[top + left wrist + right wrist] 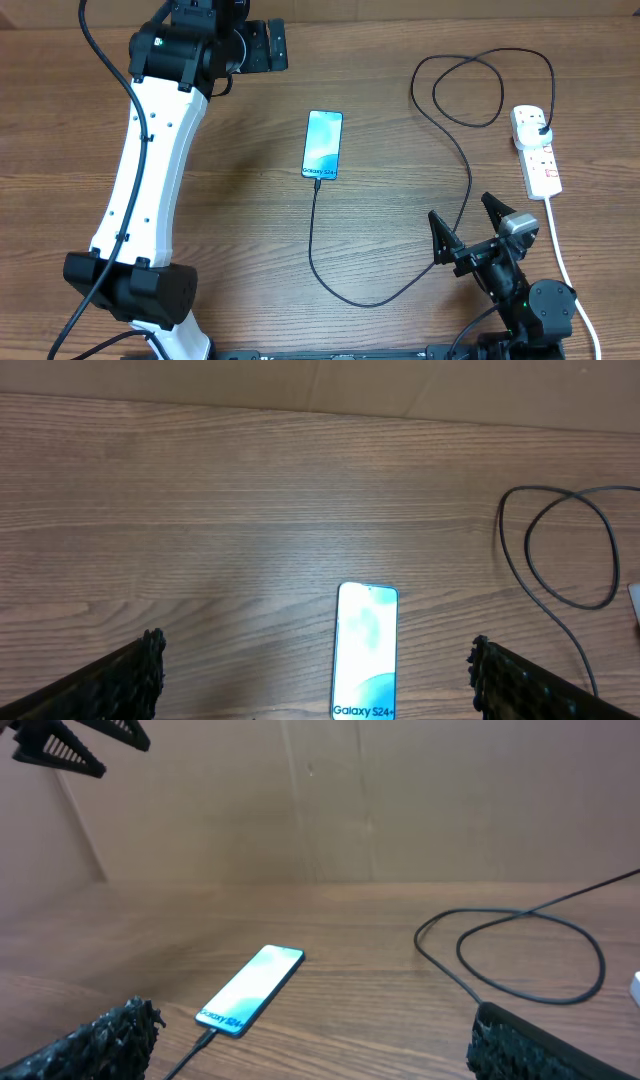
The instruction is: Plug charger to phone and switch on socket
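The main risk was judged to lie at the socket. Its switch was small and set close to the white plug of the charger. A press by the right fingers could therefore be landed on the plug or on the strip's edge, and the light strip could be pushed across the desk rather than switched. The charger was draped in slack curves between the right fingers and the socket, so its cable could be snagged on the approach. A tug there could be passed along the line, and the connector pulled out of the phone or the phone dragged. The white cord was laid close beside the right arm and could be caught likewise.

The right fingers were spread wide with nothing between them, near the desk's front edge and well short of the socket. The left fingers were also held wide and empty, over the far part of the desk, well apart from the phone.

The phone was seen lying flat near the desk's middle, screen up and lit pale blue. Dark blue lettering was shown at its near short edge, where it was met by the thin black cable, and the connector appeared to be seated. The socket was placed at the desk's right side, the plug inserted at its far end. Whether the switch was already on could not be told.
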Controlling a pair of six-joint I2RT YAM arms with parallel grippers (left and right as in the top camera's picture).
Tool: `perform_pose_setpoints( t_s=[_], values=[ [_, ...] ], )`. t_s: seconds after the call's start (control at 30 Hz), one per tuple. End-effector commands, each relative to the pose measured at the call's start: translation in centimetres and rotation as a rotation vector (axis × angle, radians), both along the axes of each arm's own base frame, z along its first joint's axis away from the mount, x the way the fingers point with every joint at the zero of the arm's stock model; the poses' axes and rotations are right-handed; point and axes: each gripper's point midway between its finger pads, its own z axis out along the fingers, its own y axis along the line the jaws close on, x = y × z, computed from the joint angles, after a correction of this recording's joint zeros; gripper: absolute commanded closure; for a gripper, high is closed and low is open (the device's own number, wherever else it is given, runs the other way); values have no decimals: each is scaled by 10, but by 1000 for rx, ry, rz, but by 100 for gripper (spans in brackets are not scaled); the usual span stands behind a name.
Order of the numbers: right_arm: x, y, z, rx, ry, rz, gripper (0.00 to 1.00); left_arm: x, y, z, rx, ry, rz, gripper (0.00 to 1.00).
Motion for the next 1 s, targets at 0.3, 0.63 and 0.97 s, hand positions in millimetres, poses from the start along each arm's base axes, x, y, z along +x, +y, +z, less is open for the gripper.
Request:
perform_pose_setpoints(
  t_s=[0.3,0.63,0.97],
  values=[
    [7,-12,0,5,-151,-78,0,1,0,-2,10,0,-1,0],
    [12,-28,-30,-8,-29,-170,0,1,0,-2,10,0,-1,0],
    [12,-28,-31,-82,-48,-170,0,1,0,-2,10,0,-1,0]
  ],
)
